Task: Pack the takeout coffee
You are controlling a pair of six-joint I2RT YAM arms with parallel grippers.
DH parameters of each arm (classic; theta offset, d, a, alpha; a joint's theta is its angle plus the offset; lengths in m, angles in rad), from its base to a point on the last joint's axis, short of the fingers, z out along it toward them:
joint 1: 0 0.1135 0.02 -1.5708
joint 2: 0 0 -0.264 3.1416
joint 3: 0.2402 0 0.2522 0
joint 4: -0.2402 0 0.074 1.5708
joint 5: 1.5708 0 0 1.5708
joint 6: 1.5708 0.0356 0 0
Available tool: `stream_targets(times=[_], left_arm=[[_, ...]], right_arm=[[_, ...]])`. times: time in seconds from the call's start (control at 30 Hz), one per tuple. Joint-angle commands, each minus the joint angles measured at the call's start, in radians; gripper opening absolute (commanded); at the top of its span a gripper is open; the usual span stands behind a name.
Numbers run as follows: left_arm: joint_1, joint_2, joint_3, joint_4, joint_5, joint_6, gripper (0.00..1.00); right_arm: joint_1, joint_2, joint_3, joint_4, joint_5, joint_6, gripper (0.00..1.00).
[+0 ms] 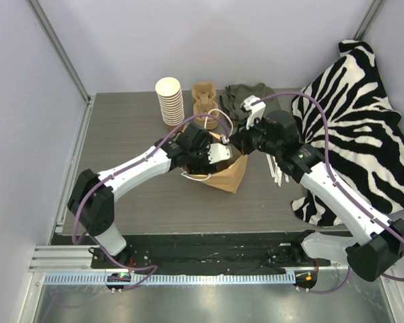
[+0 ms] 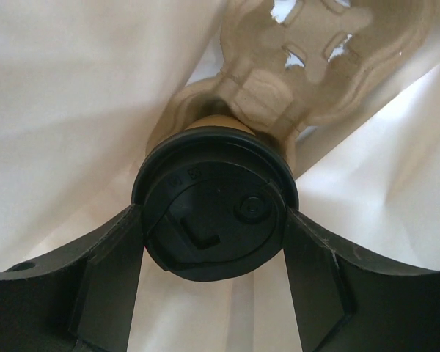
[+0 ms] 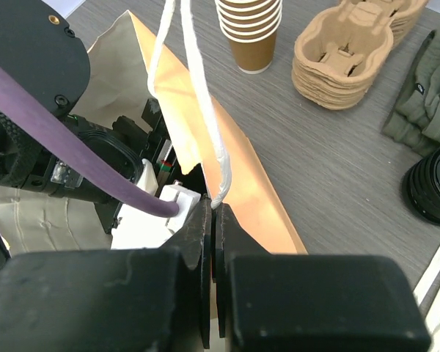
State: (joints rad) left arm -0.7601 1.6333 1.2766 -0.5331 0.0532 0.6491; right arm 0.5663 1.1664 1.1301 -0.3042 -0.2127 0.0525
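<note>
The left claw [image 2: 213, 229] grasps the coffee cup [image 2: 213, 213] inside the paper bag [image 1: 230, 176], whose edge the right claw [image 3: 214, 220] pinches; next, probably, release and withdraw.

Takeout coffee [image 2: 216, 209] in carrier [image 2: 279, 88], inside bag [image 2: 59, 110]

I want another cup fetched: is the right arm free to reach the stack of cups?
Probably not yet: the right hand is shut on the paper bag's rim, so it must let go first.
</note>
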Motion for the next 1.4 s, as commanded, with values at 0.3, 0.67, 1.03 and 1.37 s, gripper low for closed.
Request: stream_targets(times=[0.3, 0.67, 1.03, 1.37], left_arm=[[0.028, 0.238, 0.164, -0.264, 0.080, 0.090, 0.09], [0.039, 0.335, 0.201, -0.340, 0.071, 0.161, 0.14], [0.048, 0.382, 0.234, -0.393, 0.089, 0.169, 0.19], [0.051, 0.320, 0.266, -0.387, 0.089, 0.136, 0.45]], right_arm=[[-0.080, 0.075, 0.073, -0.061, -0.125, 0.006, 0.01], [-0.154, 0.147, 0.126, -0.096, -0.099, 0.024, 0.01], [-0.220, 0.214, 0.175, -0.119, -0.231, 0.070, 0.01], [-0.221, 0.214, 0.181, -0.131, -0.241, 0.064, 0.01]])
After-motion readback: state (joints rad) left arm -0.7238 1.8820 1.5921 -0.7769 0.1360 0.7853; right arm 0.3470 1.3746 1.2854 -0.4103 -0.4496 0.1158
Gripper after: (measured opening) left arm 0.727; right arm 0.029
